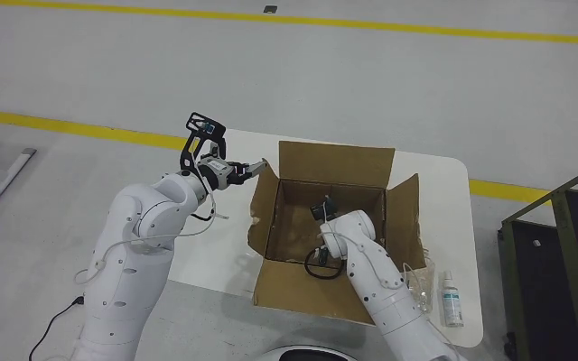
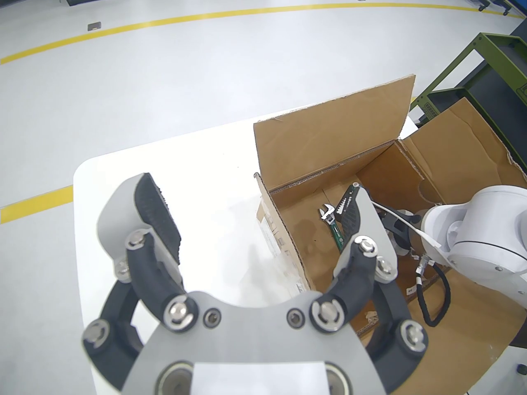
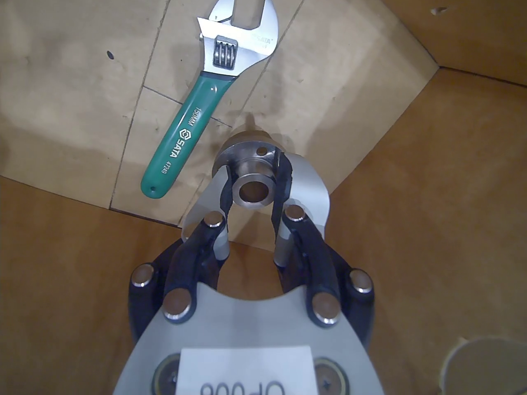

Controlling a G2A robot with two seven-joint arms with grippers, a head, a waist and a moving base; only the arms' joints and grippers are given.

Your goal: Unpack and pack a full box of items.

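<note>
One open cardboard box (image 1: 336,165) sits mid-table in the top view, with the left gripper (image 1: 256,170) at its 9 o'clock, one bottle (image 1: 451,298) at 4 o'clock and the right arm (image 1: 361,244) down inside. Left wrist view: those jaws are spread and empty outside the box; one wrench (image 2: 331,224) lies on its floor. Right wrist view: the right gripper (image 3: 254,176) is clenched on one metal bushing (image 3: 251,191), its axis in line with the jaws, the wrench just beside.

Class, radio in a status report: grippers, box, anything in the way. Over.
Left gripper open, outside box by its side flap. Right gripper shut on metal bushing, low inside box. Green-handled wrench on box floor alongside, untouched.
</note>
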